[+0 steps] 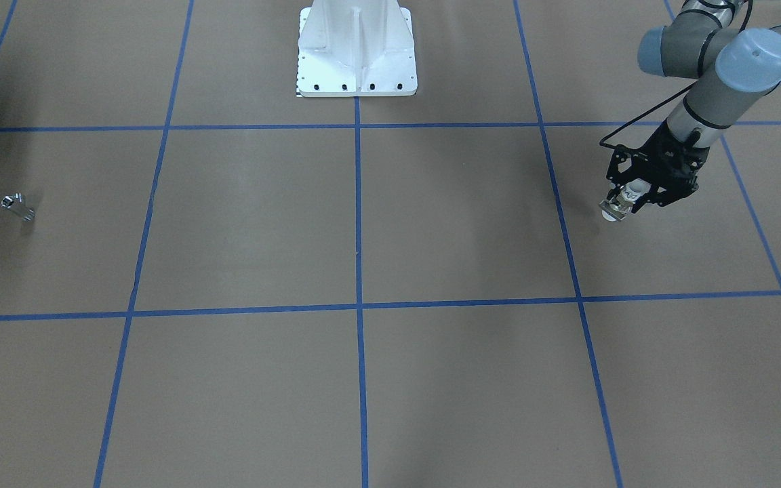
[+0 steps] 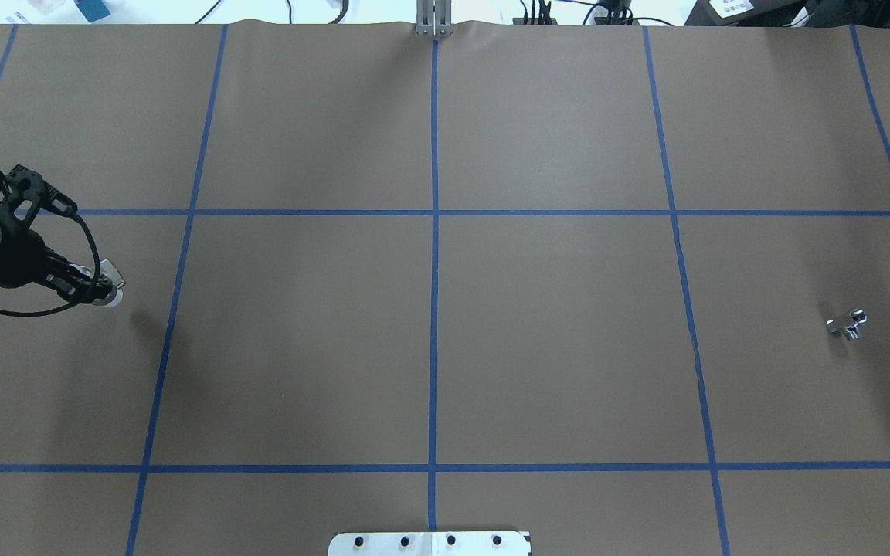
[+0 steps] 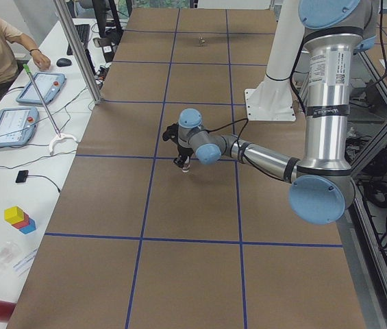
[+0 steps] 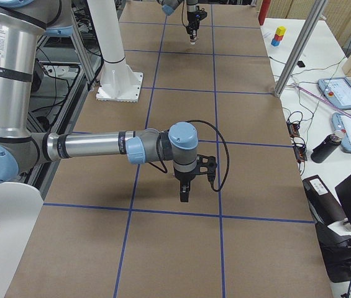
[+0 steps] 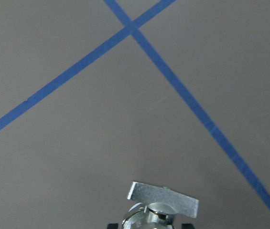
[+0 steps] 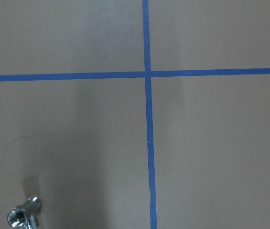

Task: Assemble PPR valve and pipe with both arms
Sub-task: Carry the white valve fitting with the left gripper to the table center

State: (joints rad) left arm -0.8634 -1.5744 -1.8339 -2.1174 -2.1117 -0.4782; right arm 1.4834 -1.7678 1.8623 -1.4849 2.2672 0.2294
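My left gripper (image 1: 624, 203) is shut on the PPR valve (image 1: 615, 211), a stubby white cylinder, and holds it just above the table at my far left (image 2: 105, 287). Its flat grey handle shows at the bottom of the left wrist view (image 5: 163, 198). The pipe (image 1: 17, 205), a small shiny silver piece, lies alone on the table at my far right (image 2: 847, 324) and at the lower left of the right wrist view (image 6: 24, 218). My right gripper (image 4: 184, 194) shows only in the exterior right view, pointing down over the table; I cannot tell whether it is open or shut.
The white flanged pedestal (image 1: 356, 51) stands at the table's robot side. Blue tape lines (image 2: 435, 309) divide the brown table into squares. An aluminium post (image 3: 77, 48) and an operators' bench with tablets (image 3: 11, 123) run along the far side.
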